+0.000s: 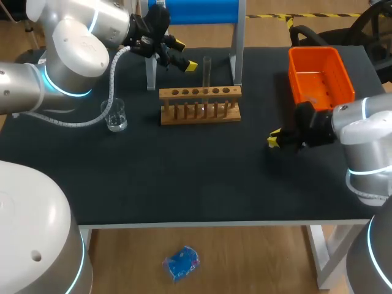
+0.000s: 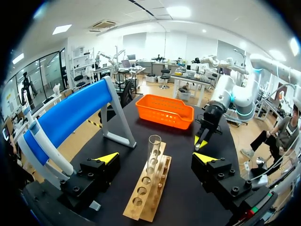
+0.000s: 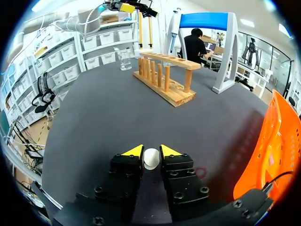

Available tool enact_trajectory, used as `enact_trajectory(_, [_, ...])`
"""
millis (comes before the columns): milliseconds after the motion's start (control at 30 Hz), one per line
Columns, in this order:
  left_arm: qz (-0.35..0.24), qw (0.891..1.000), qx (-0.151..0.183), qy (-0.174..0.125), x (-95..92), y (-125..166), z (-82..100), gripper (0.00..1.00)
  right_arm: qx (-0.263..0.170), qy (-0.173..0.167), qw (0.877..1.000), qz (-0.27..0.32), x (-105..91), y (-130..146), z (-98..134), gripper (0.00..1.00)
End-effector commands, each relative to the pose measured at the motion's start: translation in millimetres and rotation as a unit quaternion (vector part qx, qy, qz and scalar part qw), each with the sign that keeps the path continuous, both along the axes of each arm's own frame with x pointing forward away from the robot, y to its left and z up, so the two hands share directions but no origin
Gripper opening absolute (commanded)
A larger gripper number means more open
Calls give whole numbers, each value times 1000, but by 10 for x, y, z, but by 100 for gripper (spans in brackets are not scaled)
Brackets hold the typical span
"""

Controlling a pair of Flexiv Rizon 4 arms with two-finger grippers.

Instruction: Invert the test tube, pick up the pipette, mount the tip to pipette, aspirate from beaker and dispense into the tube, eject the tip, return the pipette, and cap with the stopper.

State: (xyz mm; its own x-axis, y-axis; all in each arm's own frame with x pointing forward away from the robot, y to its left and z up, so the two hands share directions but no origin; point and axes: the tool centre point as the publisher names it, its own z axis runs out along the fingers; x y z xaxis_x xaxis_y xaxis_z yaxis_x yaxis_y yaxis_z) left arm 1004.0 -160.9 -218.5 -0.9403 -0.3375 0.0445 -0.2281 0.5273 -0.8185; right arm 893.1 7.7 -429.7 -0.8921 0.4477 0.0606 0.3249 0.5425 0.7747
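A clear test tube (image 1: 207, 72) stands upright in the wooden rack (image 1: 199, 103) at the back middle of the table. In the left wrist view the test tube (image 2: 153, 149) rises from the rack (image 2: 146, 194) just ahead of my left gripper (image 2: 156, 157), whose fingers are spread wide with nothing held. My left gripper (image 1: 184, 55) hovers left of the tube. My right gripper (image 3: 151, 151) is low over the table, shut on a small white stopper (image 3: 151, 158). Seen from the head camera, that right gripper (image 1: 274, 139) is right of the rack. A glass beaker (image 1: 114, 115) stands at the left.
An orange bin (image 1: 320, 75) sits at the back right, close behind my right arm. The blue-topped pipette stand (image 1: 195, 12) straddles the back edge behind the rack. Open black mat (image 1: 184, 171) lies in front of the rack.
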Motion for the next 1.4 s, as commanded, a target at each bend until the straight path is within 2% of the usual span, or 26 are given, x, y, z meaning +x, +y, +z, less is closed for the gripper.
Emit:
enact_trajectory(33, [-1, 1000, 2, 2, 0, 3, 12, 100, -1, 2, 1000, 0, 1, 1, -13, 0])
enact_trajectory(200, [-1, 1000, 2, 2, 0, 3, 12, 100, -1, -1, 1000, 1, -16, 0, 18, 0])
enact_trajectory(367, [-1, 1000, 2, 2, 0, 3, 12, 100, -3, -8, 1000, 3, -28, -14, 154, 0])
enact_trajectory(533, [-1, 1000, 2, 2, 0, 3, 12, 100, -6, -24, 1000, 7, -29, -52, 409, 0])
enact_trajectory(767, [-1, 1000, 2, 2, 0, 3, 12, 100, 16, -58, 998, 16, -32, -70, 837, 0])
enact_trajectory(933, [-19, 999, 43, -5, -18, -47, -59, 100, 43, -76, 996, 28, -49, -83, 1082, 0])
enact_trajectory(1233, [-30, 998, 52, 2, 65, -103, -134, 100, 63, -113, 989, 72, -111, -1, 1432, 0])
enact_trajectory(1400, [-31, 998, 52, 6, 108, -110, -162, 100, 66, -132, 985, 92, -81, 59, 1648, 0])
